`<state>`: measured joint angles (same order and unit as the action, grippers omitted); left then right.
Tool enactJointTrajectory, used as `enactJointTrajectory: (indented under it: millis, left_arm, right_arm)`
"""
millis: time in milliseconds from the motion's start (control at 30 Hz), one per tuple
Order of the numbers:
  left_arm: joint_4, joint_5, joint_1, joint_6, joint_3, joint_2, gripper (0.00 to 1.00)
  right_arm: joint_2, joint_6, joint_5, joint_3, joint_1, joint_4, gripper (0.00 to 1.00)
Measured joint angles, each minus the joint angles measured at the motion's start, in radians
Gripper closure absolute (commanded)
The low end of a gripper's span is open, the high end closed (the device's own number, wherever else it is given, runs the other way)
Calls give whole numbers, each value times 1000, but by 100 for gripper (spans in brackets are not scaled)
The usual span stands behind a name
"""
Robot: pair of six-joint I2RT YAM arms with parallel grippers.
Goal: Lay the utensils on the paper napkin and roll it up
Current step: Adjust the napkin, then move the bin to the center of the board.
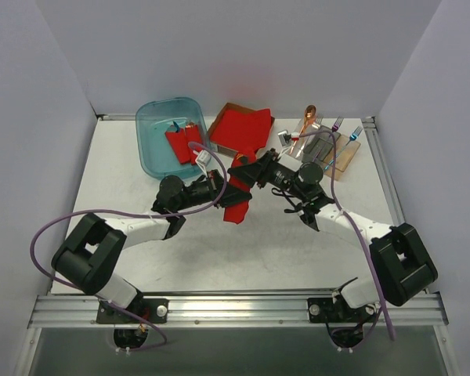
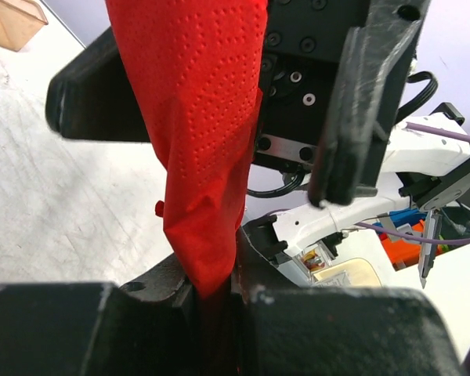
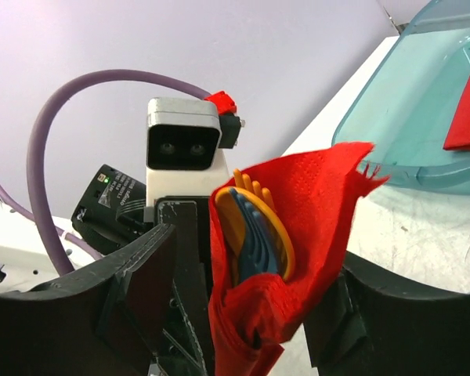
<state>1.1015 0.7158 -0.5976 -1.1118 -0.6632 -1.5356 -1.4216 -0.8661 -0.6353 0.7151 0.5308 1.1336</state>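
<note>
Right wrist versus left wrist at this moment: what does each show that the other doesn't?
Only the right wrist: the orange spoon and blue fork tucked inside the folded napkin, plus the teal bin with a red bundle in it. Only the left wrist: the napkin's lower end pinched in the left gripper, and a corner of a cardboard box. Both: the red napkin, held up between the two arms.

Robotics lab setup: white table (image 1: 219, 258), aluminium rail (image 1: 235, 310), plain enclosing walls (image 1: 235, 47) on three sides.
</note>
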Motion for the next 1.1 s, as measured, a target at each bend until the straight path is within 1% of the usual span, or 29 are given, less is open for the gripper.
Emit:
enactJointTrajectory:
  millis: [133, 200, 233, 400, 500, 600, 800, 867, 933, 1100]
  left_arm:
    - [-6, 0, -1, -3, 1, 0, 98]
    - [-12, 1, 3, -3, 2, 0, 98]
    - [-18, 3, 9, -3, 2, 0, 98]
    - [-78, 16, 96, 8, -6, 0, 98]
    - [-140, 24, 167, 24, -47, -5, 98]
    - [-189, 44, 240, 45, -132, -37, 97]
    - [-309, 85, 388, 85, -339, -169, 98]
    - [-374, 84, 431, 112, -414, -219, 98]
    - [-499, 72, 468, 160, -526, -283, 98]
    - [-802, 1, 512, 282, -792, -409, 98]
  right_arm:
    - [0, 15, 2, 18, -5, -17, 18]
    - [0, 28, 6, 22, -9, -34, 15]
    - [0, 32, 9, 22, -14, -43, 12]
    - [13, 57, 48, 22, -59, -118, 11]
    - [27, 77, 72, 24, -90, -169, 11]
    - [27, 106, 90, 48, -113, -233, 11]
    - [-9, 156, 96, 134, -120, -304, 12]
    - [-40, 161, 92, 163, -120, -304, 13]
    - [-86, 161, 87, 192, -120, -308, 14]
    - [-212, 171, 90, 248, -119, -354, 17]
